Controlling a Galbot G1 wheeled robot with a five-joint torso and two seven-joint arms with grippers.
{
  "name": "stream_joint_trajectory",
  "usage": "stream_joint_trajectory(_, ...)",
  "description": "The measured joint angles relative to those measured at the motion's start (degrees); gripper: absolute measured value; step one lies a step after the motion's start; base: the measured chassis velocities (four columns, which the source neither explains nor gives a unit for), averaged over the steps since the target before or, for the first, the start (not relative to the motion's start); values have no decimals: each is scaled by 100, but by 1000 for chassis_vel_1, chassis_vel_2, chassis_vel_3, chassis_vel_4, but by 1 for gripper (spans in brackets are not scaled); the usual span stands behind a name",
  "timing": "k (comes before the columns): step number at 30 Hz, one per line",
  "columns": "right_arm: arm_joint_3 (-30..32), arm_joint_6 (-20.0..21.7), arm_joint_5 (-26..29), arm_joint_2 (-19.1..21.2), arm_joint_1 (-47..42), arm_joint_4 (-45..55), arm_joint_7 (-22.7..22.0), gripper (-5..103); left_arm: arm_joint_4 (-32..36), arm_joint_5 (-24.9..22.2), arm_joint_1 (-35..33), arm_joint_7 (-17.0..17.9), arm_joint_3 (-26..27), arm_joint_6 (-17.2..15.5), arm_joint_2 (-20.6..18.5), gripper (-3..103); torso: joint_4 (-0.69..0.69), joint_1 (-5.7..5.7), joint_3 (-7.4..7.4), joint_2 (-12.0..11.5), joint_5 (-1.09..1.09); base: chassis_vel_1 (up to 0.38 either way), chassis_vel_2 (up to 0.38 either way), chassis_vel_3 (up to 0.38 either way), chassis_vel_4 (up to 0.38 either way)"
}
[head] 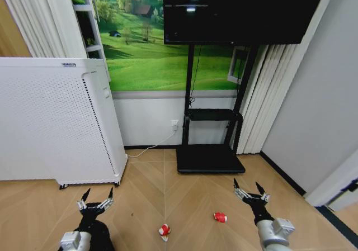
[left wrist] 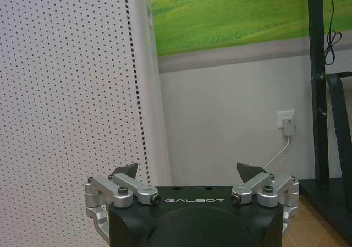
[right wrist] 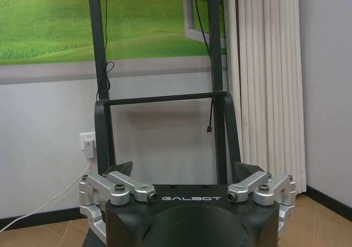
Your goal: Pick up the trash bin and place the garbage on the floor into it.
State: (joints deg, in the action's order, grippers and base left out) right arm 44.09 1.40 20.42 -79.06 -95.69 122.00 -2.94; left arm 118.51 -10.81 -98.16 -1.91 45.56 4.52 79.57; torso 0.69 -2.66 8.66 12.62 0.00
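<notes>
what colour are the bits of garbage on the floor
Red and white, both lumps; clearest in the head view.

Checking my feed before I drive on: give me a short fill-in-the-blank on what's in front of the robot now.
1. Both the left pincer and the right pincer are ____.
2. The red-and-white wrappers on the floor number ____.
3. The white perforated appliance stands on the robot's ____ side.

Missing: open; two; left

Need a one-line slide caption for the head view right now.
Both open grippers, left and right, held low over wood floor; two red-and-white garbage lumps lie between them.
</notes>
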Motion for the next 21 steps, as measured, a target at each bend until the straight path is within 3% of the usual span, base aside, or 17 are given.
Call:
stream_joint_trajectory(5, 4, 0, 1, -11, 1, -2, -9, 100, 0, 8, 1, 0, -8, 3, 6, 101, 0, 28, -86, -115, 0, 0, 0, 0, 0)
stream_joint_trajectory(8, -1, -3, -9, -28, 0, -11, -14, 100, -6, 11, 4, -1, -6, 10, 28, 97, 0, 54, -145, -199, 0, 0, 0, 0, 0)
stream_joint_trajectory(21, 10, -18, -6, -23, 4, -37, -24, 100, -91, 41, 2, -2, 8, 46, 92, 97, 0, 105, -373, -479, 0, 0, 0, 0, 0)
